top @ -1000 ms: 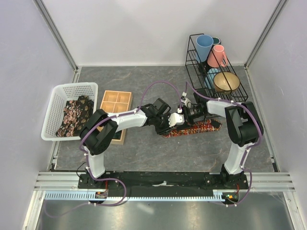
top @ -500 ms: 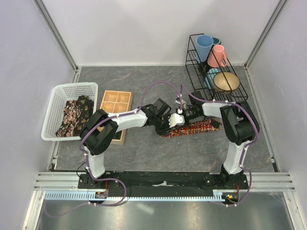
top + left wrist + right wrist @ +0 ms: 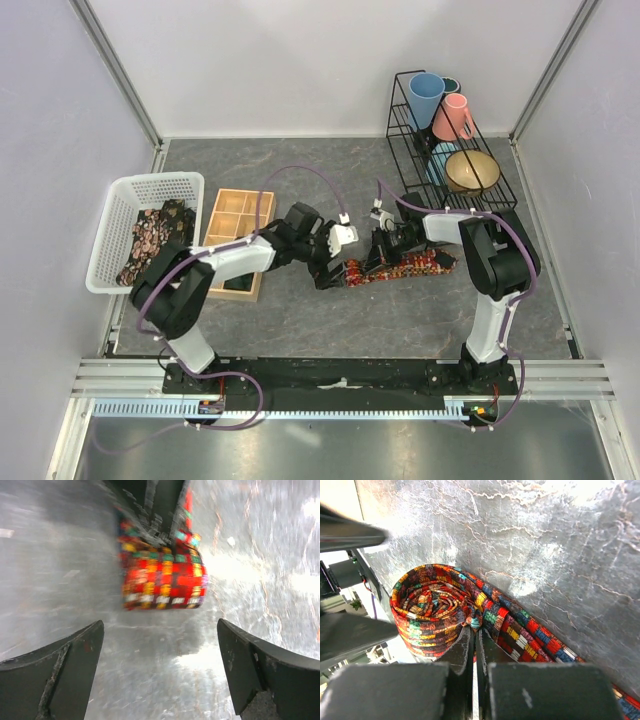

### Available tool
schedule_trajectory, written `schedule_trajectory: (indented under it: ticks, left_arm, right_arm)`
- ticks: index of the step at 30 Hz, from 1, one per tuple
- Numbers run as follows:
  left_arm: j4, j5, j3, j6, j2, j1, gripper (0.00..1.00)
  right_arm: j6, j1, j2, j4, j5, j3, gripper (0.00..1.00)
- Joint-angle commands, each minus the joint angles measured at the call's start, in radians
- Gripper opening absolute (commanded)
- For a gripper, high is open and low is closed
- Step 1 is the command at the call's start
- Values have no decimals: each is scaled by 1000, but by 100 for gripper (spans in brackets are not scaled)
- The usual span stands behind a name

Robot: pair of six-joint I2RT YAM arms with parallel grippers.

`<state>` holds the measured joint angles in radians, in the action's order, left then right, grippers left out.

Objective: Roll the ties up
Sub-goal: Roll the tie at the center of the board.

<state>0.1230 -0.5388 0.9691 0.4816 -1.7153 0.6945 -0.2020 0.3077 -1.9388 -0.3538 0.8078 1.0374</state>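
Observation:
A multicoloured patterned tie (image 3: 410, 266) lies on the grey table, its left end wound into a roll (image 3: 362, 270). The right wrist view looks down into that roll (image 3: 432, 610), with the flat strip (image 3: 535, 635) running off to the right. My right gripper (image 3: 475, 630) is shut, pinching a fold of the tie where the roll meets the strip. My left gripper (image 3: 160, 670) stands wide open just short of the roll (image 3: 162, 575), nothing between its fingers (image 3: 65, 670). More dark floral ties (image 3: 155, 240) lie in the white basket (image 3: 115, 215).
A wooden tray (image 3: 240, 225) with compartments sits between the basket and the left arm. A black wire rack (image 3: 450, 140) with cups and a bowl stands at the back right, close behind the right arm.
My left gripper has let go of the roll, opened wide and risen a little. My right gripper has closed on the tie at the roll.

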Motion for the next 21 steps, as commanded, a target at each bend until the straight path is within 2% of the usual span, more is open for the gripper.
schedule_trajectory:
  ticks: [1,6,7,8,9,10,11,12,13,16,21]
  left_arm:
    - [-290,-96,-75,-112,147,-4,100]
    - [-504,-104,-208,-187,261,-3,100]
    - [-497,-98,-214,-249,235,-4,100]
    - [-461,-125,-183,-232,211,-4,100]
    - [-333,-171,-147,-200,182,-4,100]
    - [-289,-214,-79,-136,111,-4,100]
    - [-286,-214,-75,-147,97,-4,100]
    - [-369,-196,-105,-190,98,-12,100]
    - [-583,-190,-210,-243,106,-13,100]
    - [-944,-164,-366,-285,112,-4,100]
    - [-1039,-90,-383,-275,21,0,100]
  right_arm:
    - [90,2,-45,-36,-208,-14,0]
    - [96,2,-66,-43,-214,-2,0]
    - [98,1,-66,-45,-216,-2,0]
    - [98,2,-65,-45,-216,-7,0]
    - [99,1,-61,-47,-214,-8,0]
    - [99,2,-61,-47,-203,-10,0]
    - [98,2,-60,-47,-196,-11,0]
    - [98,5,-61,-45,-188,-10,0]
    - [98,8,-61,-42,-179,-10,0]
    - [99,28,-52,-34,-167,-17,0]
    - [93,48,-57,-14,-151,-30,0]
